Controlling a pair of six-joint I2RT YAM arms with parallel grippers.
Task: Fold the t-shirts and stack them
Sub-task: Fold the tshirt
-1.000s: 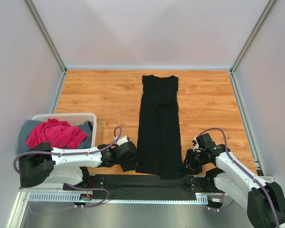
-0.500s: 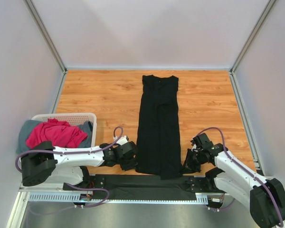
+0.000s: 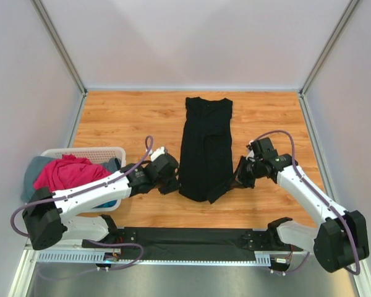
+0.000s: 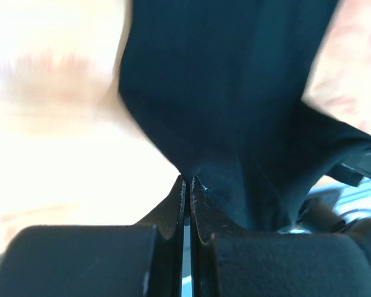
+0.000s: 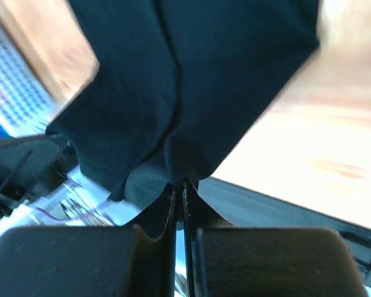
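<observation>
A long black t-shirt [image 3: 205, 139], folded lengthwise, lies down the middle of the wooden table [image 3: 123, 117]. Its near end is lifted and bunched between both grippers. My left gripper [image 3: 173, 184] is shut on the near left corner of the hem. My right gripper [image 3: 237, 178] is shut on the near right corner. In the left wrist view the black cloth [image 4: 235, 80] fans out from the shut left gripper [image 4: 188, 180]. The right wrist view shows the same cloth [image 5: 191, 74] pinched in the right gripper [image 5: 179, 184]. A magenta-pink t-shirt [image 3: 71, 173] and a grey one [image 3: 32, 174] sit in the basket.
The white slotted basket [image 3: 80, 152] stands at the near left, close to my left arm. A black strip [image 3: 185, 238] runs along the near table edge between the arm bases. Grey walls close in the table on three sides.
Both grippers have shut on the shirt's near corners and carried them up and away from the near edge. The shirt's near end has left the table edge.
</observation>
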